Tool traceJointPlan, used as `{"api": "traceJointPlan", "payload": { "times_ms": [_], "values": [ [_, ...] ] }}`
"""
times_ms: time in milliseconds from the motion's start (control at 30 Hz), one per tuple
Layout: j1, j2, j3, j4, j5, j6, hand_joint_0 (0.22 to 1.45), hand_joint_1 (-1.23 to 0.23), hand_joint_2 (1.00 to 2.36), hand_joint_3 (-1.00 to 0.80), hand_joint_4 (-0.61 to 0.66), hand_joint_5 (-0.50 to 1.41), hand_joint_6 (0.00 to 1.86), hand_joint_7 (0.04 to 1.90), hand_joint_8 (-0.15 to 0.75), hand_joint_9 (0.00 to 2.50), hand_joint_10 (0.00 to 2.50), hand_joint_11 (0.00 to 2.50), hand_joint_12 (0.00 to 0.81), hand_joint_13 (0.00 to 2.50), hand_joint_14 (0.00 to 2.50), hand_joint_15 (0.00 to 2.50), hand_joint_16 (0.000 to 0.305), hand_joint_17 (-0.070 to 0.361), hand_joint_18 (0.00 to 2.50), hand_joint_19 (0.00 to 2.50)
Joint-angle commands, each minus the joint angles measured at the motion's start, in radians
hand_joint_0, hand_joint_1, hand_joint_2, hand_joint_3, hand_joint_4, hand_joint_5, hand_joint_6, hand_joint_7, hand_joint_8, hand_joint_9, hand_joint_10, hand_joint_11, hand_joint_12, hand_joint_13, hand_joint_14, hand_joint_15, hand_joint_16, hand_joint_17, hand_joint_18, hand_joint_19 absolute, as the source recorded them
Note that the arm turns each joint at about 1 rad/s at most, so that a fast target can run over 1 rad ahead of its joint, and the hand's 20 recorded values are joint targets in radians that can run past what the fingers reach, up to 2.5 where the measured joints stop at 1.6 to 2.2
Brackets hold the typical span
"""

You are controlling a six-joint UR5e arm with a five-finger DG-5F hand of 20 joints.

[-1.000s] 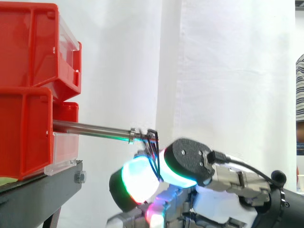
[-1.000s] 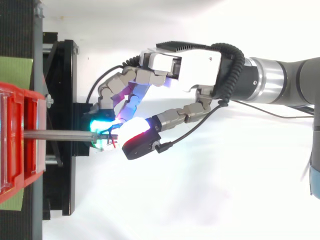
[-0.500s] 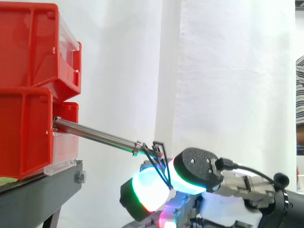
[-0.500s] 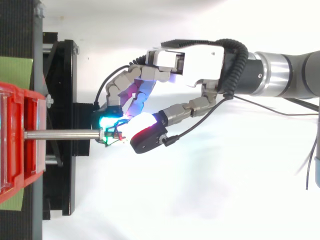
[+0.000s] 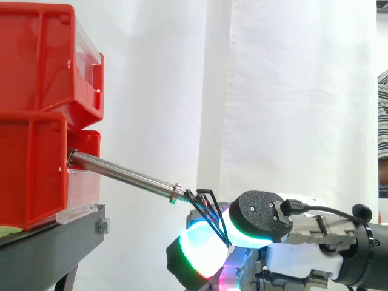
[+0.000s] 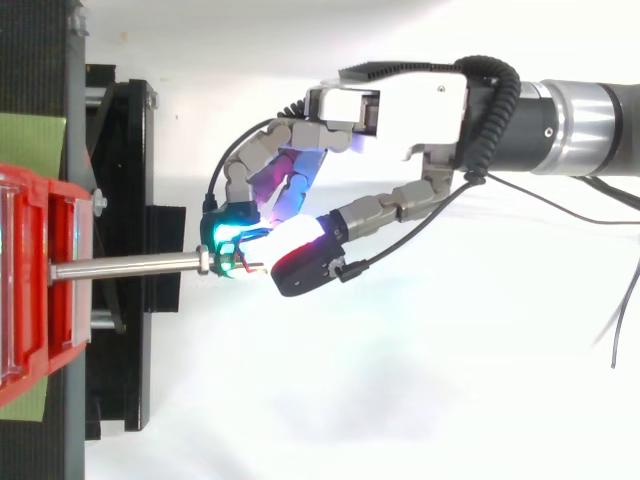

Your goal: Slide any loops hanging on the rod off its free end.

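Both views are bright and evenly lit, and the white curtain (image 5: 291, 91) is almost washed out. The glowing fingers (image 5: 203, 254) throw a white glare around them; the rod (image 5: 121, 174) carries a thin highlight.

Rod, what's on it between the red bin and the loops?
Side view: bare rod from the red bin, then a collar beside the loops.

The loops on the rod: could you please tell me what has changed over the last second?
The robot hand, still pinching the loops, moved away from the red bins and downward, tugging them at the tip of the rod. The rod's free end dipped from nearly level to sloping down. The loops remain on the rod; the bins stayed put.
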Motion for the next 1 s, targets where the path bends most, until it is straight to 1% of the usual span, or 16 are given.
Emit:
{"api": "traceJointPlan", "payload": {
  "times_ms": [0,100,167,200,233,300,367,433,500,533,633,767,867,900,933,967],
  "values": [
    [-0.006,0.001,0.000,-0.012,-0.002,-0.002,0.42,-0.63,1.77,-0.12,-0.09,-0.08,0.87,1.04,0.325,1.19,0.01,0.29,0.405,0.77,0.00,0.10,0.062,0.139,0.81,0.27],
    [-0.011,0.009,-0.006,-0.040,-0.008,-0.001,0.42,-0.63,1.79,-0.14,-0.08,-0.08,0.87,1.05,0.326,1.19,0.01,0.28,0.406,0.77,0.00,0.10,0.062,0.140,0.81,0.27],
    [-0.012,0.027,-0.031,-0.050,-0.005,-0.004,0.41,-0.62,1.80,-0.14,-0.07,-0.08,0.87,1.05,0.332,1.19,0.01,0.28,0.407,0.77,0.00,0.10,0.062,0.140,0.81,0.27],
    [-0.012,0.050,-0.066,-0.047,-0.005,-0.005,0.41,-0.62,1.80,-0.14,-0.08,-0.08,0.87,1.05,0.331,1.19,0.01,0.28,0.408,0.77,0.00,0.09,0.062,0.140,0.81,0.27],
    [-0.011,0.060,-0.080,-0.046,-0.003,-0.007,0.41,-0.62,1.80,-0.14,-0.07,-0.08,0.87,1.05,0.332,1.19,0.01,0.28,0.410,0.77,0.00,0.10,0.062,0.140,0.81,0.27],
    [-0.008,0.089,-0.117,-0.040,0.009,-0.012,0.41,-0.62,1.80,-0.14,-0.07,-0.08,0.87,1.05,0.331,1.19,0.01,0.28,0.409,0.77,0.00,0.10,0.062,0.140,0.81,0.27],
    [-0.006,0.118,-0.150,-0.035,0.036,-0.016,0.41,-0.62,1.80,-0.14,-0.07,-0.08,0.87,1.05,0.335,1.19,0.01,0.28,0.411,0.77,0.00,0.09,0.062,0.140,0.81,0.27],
    [-0.006,0.138,-0.166,-0.037,0.055,-0.012,0.42,-0.64,1.77,-0.13,-0.08,-0.08,0.87,1.06,0.333,1.19,0.01,0.28,0.410,0.77,0.00,0.09,0.062,0.140,0.81,0.27],
    [-0.008,0.144,-0.166,-0.041,0.056,-0.007,0.43,-0.67,1.72,-0.12,-0.08,-0.08,0.87,1.06,0.330,1.18,0.01,0.29,0.409,0.76,0.00,0.10,0.062,0.139,0.81,0.28],
    [-0.009,0.144,-0.166,-0.057,0.056,0.002,0.44,-0.69,1.65,-0.10,-0.08,-0.09,0.88,1.06,0.326,1.17,0.01,0.30,0.406,0.76,0.00,0.10,0.061,0.138,0.81,0.28],
    [-0.008,0.144,-0.167,-0.086,0.058,0.027,0.47,-0.68,1.52,-0.06,-0.06,-0.09,0.88,1.08,0.314,1.19,0.01,0.33,0.403,0.76,0.00,0.11,0.061,0.137,0.80,0.28],
    [-0.003,0.144,-0.166,-0.116,0.061,0.060,0.46,-0.64,1.54,-0.08,-0.05,-0.09,0.88,1.07,0.313,1.22,0.01,0.34,0.401,0.76,0.00,0.11,0.061,0.137,0.80,0.28],
    [0.000,0.144,-0.166,-0.123,0.084,0.102,0.46,-0.61,1.52,-0.12,-0.03,-0.08,0.88,1.08,0.314,1.21,0.01,0.33,0.402,0.76,0.00,0.11,0.061,0.138,0.79,0.29],
    [0.001,0.144,-0.166,-0.126,0.095,0.120,0.47,-0.62,1.47,-0.12,-0.03,-0.09,0.88,1.09,0.311,1.21,0.01,0.34,0.401,0.76,0.00,0.11,0.061,0.137,0.78,0.29],
    [0.004,0.144,-0.166,-0.130,0.121,0.166,0.49,-0.63,1.39,-0.12,-0.02,-0.09,0.88,1.09,0.311,1.21,0.01,0.34,0.399,0.75,0.00,0.12,0.060,0.136,0.78,0.31],
    [0.004,0.144,-0.166,-0.132,0.128,0.183,0.50,-0.63,1.34,-0.12,-0.02,-0.09,0.88,1.09,0.306,1.21,0.01,0.34,0.397,0.75,0.00,0.12,0.060,0.135,0.77,0.31]
  ]
}}
